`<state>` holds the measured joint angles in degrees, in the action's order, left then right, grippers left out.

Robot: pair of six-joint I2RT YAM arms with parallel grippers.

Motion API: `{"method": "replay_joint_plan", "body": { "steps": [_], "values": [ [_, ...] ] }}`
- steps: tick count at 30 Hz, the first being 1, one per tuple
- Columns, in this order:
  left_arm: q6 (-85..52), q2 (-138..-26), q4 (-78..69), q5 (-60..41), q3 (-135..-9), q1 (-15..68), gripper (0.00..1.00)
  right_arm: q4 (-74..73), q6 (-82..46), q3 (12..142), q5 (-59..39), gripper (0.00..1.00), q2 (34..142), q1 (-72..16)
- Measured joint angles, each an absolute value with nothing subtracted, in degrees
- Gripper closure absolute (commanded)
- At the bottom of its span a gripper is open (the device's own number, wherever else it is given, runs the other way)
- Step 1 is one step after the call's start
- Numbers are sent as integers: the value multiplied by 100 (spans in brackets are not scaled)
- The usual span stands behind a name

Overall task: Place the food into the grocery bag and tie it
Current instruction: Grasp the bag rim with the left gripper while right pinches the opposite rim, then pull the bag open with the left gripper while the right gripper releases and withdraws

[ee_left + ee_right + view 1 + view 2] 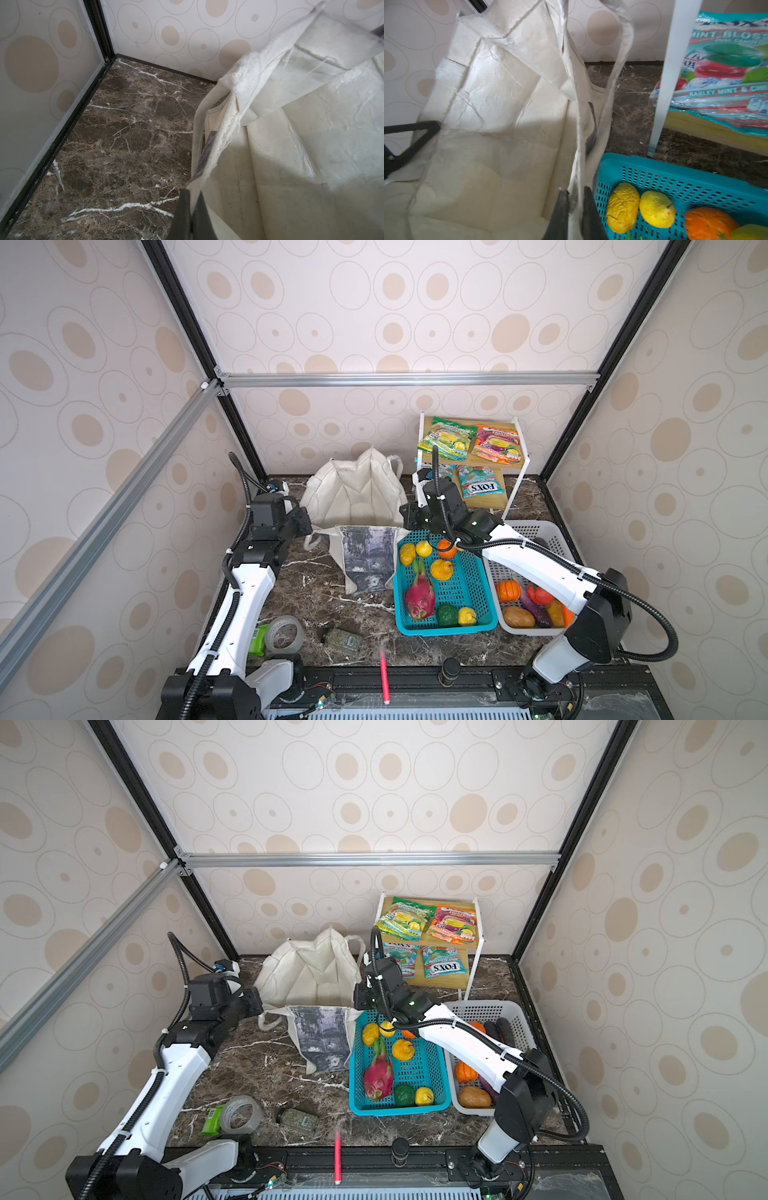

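left gripper (192, 194): jaws closed tight on the left side of the grocery bag's rim; cloth is seen pinched between them in the left wrist view.
right gripper (575, 192): jaws drawn almost together on the right side of the rim, with the fabric edge clamped between them; it is set just beside the teal basket.
grocery bag (357, 493): stood at the back centre of the marble table (316, 585), with its mouth held wide between both grippers. The cream lining is exposed. The printed panel (368, 556) is flopped forward and hangs down at the bag's front.
handles: one pale loop (311, 541) is draped near the left gripper and another (397, 466) is raised at the back right.
teal basket (440, 628): set touching the bag's right side. It holds the dragon fruit (419, 593), yellow fruits (441, 569), an orange (445, 547) partly covered by the right arm, and a green piece (446, 615).
white basket (528, 524): placed right of the teal one. It holds the pumpkin (508, 591) and other toy vegetables, partly hidden under the right arm.
rack (516, 488): stood at the back right. The green packet (446, 439) and orange-red packet (496, 445) are laid side by side on the top tier, and a mint candy packet (480, 487) on the lower tier.
front edge: a tape roll (284, 632), a small jar (343, 641) and a red pen (384, 676) are seen, well apart from the bag.
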<state>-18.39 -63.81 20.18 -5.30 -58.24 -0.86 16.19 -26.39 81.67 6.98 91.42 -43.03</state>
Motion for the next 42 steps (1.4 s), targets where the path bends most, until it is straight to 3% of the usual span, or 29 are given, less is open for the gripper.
{"method": "replay_joint_plan", "body": {
  "steps": [11,15,20,27,33,39,42],
  "values": [
    [-2078,-6187,1682,-849,-5627,-104,100,1796,-2410,8020,1055,100,9321,-4506],
    [-2075,-5935,1109,-893,-4886,-139,100,1922,-2141,8141,969,100,9583,-4504],
    [-2143,-5616,657,-917,-4235,-150,100,1066,-1868,7358,814,100,9504,-4506],
    [-1914,-6038,628,-805,-4681,-148,100,1551,-2014,7754,705,100,9450,-4506],
    [-1796,-5666,211,-939,-4064,-148,100,1732,-2399,7649,447,97,9271,-4506],
    [-1791,-5745,89,-1164,-4053,-158,100,2071,-2716,7601,336,74,9183,-4504],
    [-1791,-5837,89,-1299,-4053,-180,100,2552,-2781,7605,331,44,9076,-4504]
  ]
}}
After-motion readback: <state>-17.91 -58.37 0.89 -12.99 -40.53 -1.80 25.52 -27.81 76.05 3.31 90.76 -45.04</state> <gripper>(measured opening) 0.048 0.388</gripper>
